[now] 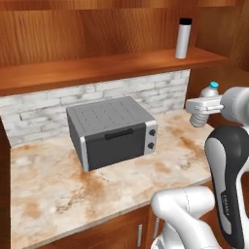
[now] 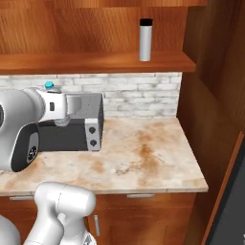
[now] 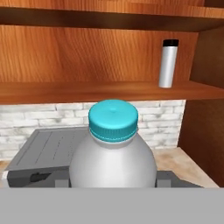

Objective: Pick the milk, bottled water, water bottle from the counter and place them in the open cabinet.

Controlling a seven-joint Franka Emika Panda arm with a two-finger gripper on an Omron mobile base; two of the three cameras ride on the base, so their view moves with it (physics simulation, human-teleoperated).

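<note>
Bottled water [image 3: 113, 151] is partly hidden by the tool [image 1: 200, 108] clamping it.

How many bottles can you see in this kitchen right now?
2. The silver water bottle stands upright on the wooden shelf of the open cabinet. The blue-capped bottled water is held in the gripper above the countertop. The robot's arm may hide others.

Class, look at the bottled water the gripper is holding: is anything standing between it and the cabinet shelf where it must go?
Nothing visible does. The bottled water is held up in front of the shelf; the water bottle stands off to one side, leaving bare plank.
</note>
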